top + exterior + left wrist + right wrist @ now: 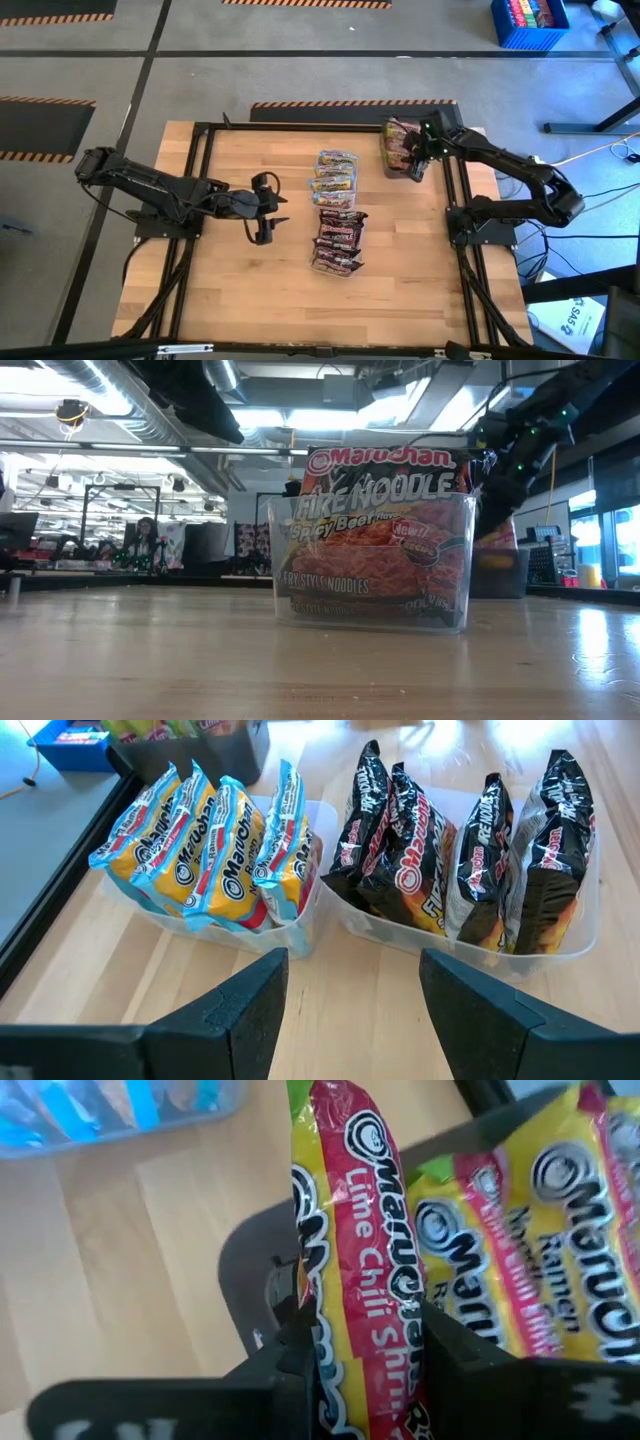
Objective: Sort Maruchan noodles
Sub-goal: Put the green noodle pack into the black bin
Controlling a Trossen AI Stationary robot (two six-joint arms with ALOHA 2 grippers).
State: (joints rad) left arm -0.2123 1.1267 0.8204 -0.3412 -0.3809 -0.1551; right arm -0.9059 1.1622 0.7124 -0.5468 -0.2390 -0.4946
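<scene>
Yellow-green-red Maruchan packet [345, 1270] sits pinched between my right gripper [360, 1340] fingers, over the dark grey tray [404, 150] at the worktop's far right corner, which seems to hold more. Left gripper [265, 208], spread and empty, faces two clear tubs [300, 925] mid-worktop holding the blue-orange packets [334, 176] and maroon packets [338, 240].
</scene>
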